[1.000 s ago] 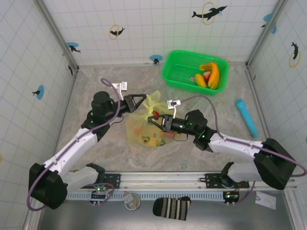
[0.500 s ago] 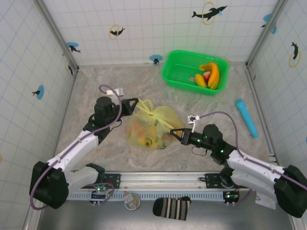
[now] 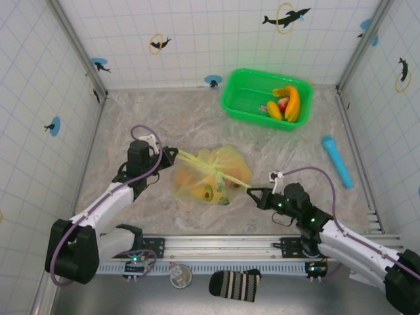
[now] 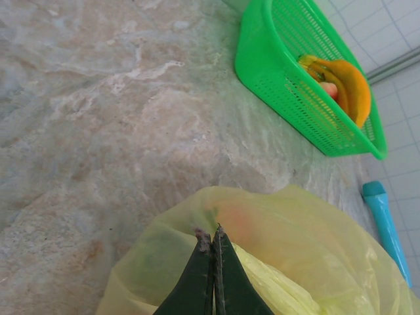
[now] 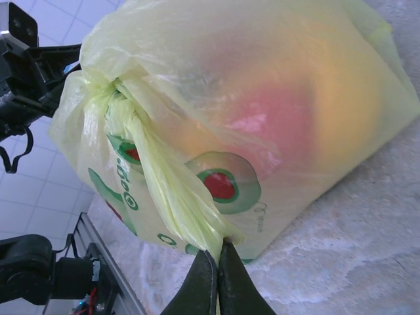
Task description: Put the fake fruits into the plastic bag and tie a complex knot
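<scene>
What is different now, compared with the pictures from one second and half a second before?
The left gripper moved left and the right gripper moved right, toward the near edge, each shut on one of the handle strips of the thin yellow-green plastic bag. The strips now run taut and the knot looks tighter. The rigid green plastic basket and cyan cylinder stayed put.

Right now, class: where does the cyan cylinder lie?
In the top view, the cyan cylinder lies on the table's right side, apart from the green basket, nearer the arms than it.
</scene>
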`<state>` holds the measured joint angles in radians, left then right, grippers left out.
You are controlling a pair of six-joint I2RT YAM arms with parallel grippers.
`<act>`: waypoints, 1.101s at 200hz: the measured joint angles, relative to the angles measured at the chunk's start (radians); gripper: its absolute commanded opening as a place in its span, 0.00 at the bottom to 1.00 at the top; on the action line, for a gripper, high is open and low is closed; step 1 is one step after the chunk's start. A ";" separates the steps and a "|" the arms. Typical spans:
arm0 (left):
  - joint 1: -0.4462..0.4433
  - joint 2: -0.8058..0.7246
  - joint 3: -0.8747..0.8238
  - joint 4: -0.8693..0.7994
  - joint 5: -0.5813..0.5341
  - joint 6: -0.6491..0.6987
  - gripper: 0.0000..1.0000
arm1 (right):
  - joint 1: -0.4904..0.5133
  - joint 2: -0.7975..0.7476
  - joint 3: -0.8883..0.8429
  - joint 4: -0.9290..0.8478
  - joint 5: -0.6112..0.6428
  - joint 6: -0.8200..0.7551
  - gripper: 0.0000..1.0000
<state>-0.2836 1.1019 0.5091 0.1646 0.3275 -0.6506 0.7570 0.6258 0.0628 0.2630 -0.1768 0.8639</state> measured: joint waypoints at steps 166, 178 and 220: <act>0.044 0.096 -0.002 -0.049 -0.014 -0.011 0.00 | 0.000 -0.079 0.000 -0.220 0.174 0.100 0.00; 0.047 0.096 -0.002 -0.044 -0.010 -0.011 0.00 | 0.000 -0.079 0.000 -0.216 0.172 0.089 0.00; 0.071 0.082 0.060 -0.047 -0.008 -0.012 0.00 | 0.001 0.015 0.173 -0.303 0.184 -0.019 0.00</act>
<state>-0.2127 1.1835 0.5686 0.1173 0.3199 -0.6624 0.7582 0.6411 0.2359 -0.0395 0.0074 0.8452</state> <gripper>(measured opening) 0.051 0.043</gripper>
